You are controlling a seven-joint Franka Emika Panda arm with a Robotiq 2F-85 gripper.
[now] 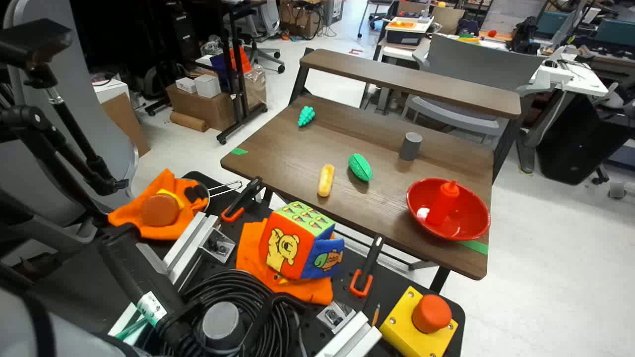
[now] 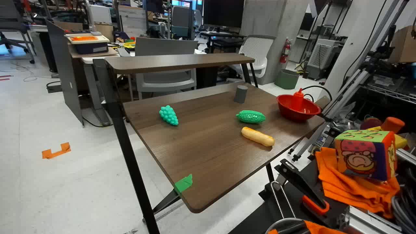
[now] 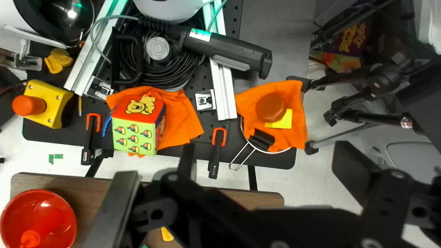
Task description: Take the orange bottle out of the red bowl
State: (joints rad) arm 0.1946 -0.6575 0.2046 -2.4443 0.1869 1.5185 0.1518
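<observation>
1. Clearly, the orange bottle [image 1: 442, 203] is inside the red bowl [image 1: 472, 210]; you see it standing nearly upright, its top higher than the rim, in both exterior views.
2. In an exterior view, this bowl rests at the right, near end of the brown table [image 1: 278, 148].
3. In the wrist view, your gripper [image 3: 236, 163] has its two fingers wide apart, and the bowl appears to the left of them.
4. The small grey cup [image 1: 411, 146] stands farther than the bowl and to its left; you cannot tell whether something is in it.
5. On the near black bench [image 3: 70, 134], a wire-handled vessel [image 3: 275, 152] bears an orange cloth [image 3: 296, 103], and on this cloth lies one round brown thing [image 3: 271, 107].
6. Counting the table, you have one bottle, one bowl, one cup, one yellow oblong object [image 1: 326, 181], one oval green toy [image 1: 360, 167] and one teal toy [image 1: 306, 116] in the shape of grapes.
7. Counting the bench, you have two clamps [image 3: 216, 155], one cloth cube [image 3: 136, 132] upon a second orange cloth [image 3: 184, 117], and one yellow box [image 3: 51, 103] which carries one red-orange button [image 3: 29, 105].
</observation>
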